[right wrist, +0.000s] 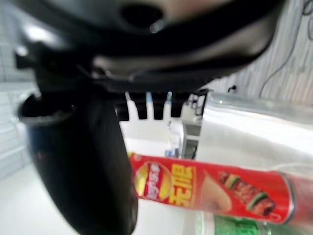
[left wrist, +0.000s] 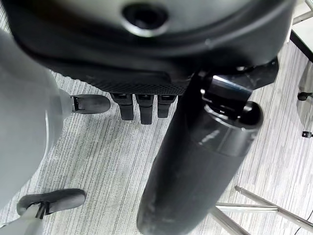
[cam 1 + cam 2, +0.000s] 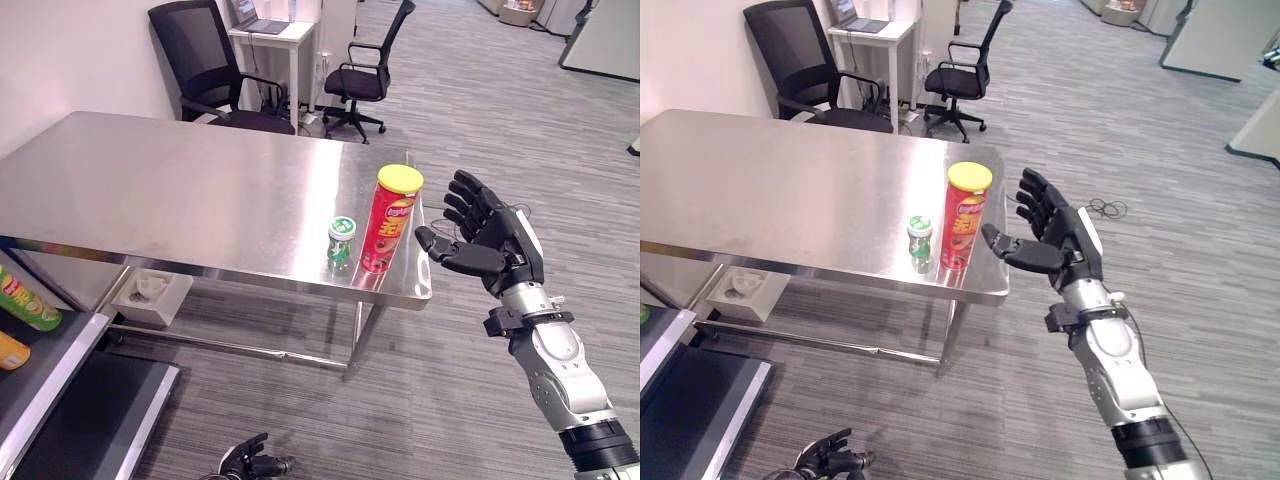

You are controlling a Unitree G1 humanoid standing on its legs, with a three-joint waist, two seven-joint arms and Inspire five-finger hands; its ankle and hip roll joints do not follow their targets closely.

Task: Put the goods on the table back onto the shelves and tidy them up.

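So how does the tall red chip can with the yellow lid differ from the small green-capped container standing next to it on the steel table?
The tall red chip can with the yellow lid is far taller than the small green-capped container, which reaches only partway up its side. The can is red with a yellow lid; the container is green and white. The can stands nearer the open right hand, the container on its far side. Both stand upright near the steel table corner.

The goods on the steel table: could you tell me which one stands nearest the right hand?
The tall red can with the yellow lid; the short green-capped jar stands beyond it from the open right hand.
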